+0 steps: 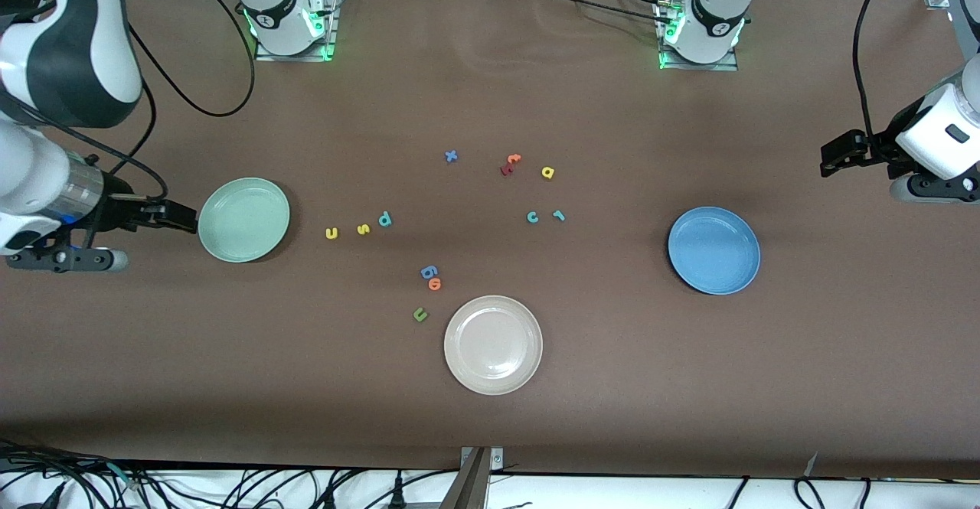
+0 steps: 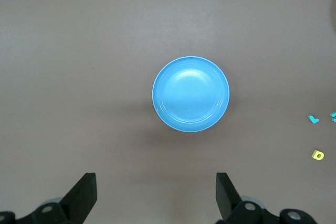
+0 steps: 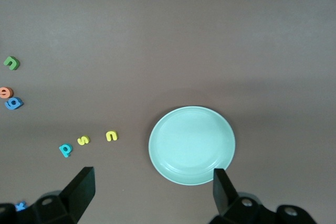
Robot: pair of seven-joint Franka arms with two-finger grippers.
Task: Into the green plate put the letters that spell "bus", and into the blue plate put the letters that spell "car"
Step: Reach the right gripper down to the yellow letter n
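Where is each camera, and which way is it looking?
Front view: high across the table, facing both arms' bases; all three plates show.
Left wrist view: looks down past the open left gripper at the blue plate.
Right wrist view: looks down past the open right gripper at the green plate.
Front and wrist views share those plates.

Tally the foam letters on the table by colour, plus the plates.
Yellow letters: 3 (u, s, a)
Teal letters: 3 (b, c, r)
Blue letters: 2 (x, g)
Orange letters: 2
Dark red letter: 1
Olive-green u: 1
Plates: 3 (green, blue, cream-white)
Total: 12 letters, 3 plates.
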